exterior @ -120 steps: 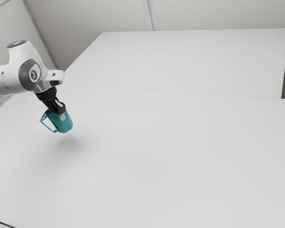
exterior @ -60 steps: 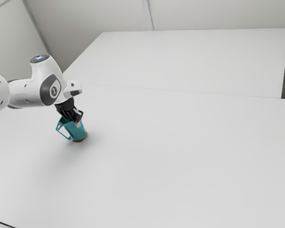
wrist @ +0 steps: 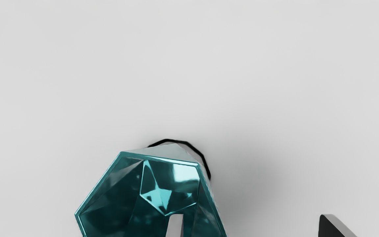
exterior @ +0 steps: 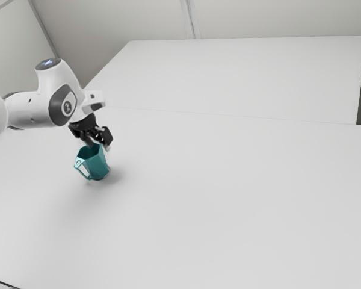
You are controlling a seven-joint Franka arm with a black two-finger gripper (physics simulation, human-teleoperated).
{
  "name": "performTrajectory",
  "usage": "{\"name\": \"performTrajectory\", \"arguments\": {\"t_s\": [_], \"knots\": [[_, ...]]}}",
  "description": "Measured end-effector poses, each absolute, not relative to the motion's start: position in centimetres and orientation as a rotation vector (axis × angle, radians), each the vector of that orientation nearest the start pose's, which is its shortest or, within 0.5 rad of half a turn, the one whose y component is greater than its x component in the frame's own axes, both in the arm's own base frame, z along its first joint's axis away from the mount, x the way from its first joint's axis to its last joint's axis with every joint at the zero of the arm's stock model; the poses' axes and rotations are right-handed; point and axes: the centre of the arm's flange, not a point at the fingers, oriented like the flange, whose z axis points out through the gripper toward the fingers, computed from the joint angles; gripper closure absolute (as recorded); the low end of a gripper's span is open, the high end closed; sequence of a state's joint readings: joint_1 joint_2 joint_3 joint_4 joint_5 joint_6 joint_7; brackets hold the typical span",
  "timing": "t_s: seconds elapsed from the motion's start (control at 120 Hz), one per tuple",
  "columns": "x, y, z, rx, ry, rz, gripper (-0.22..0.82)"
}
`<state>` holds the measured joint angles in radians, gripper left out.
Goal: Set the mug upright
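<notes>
Mug (exterior: 98,165), one, teal, mouth up, on or just above the white table (exterior: 240,198), towards the exterior view's left; base contact unclear. Table runs out of frame. Arm (exterior: 33,111), one, cut off at the exterior view's left. Mug's lower body, partly hidden in the wrist view; handle (exterior: 83,169), one. Gripper (exterior: 100,145), one; fingers, two, spread wide, gripping nothing: one over the mug's mouth, touch uncertain, the other outside, apart.
</notes>
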<state>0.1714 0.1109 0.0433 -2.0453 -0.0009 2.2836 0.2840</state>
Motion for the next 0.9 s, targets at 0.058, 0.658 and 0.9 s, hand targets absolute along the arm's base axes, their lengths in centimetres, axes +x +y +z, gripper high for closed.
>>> {"name": "performTrajectory", "arguments": {"t_s": [0.058,0.658,0.9], "knots": [[57.5,11.6,42.9,-3.094,0.122,-0.223,0.14],[58.8,5.2,60.1,-3.091,0.259,-0.165,0.01],[58.2,5.7,59.9,-3.109,0.242,-0.098,0.0]]}}
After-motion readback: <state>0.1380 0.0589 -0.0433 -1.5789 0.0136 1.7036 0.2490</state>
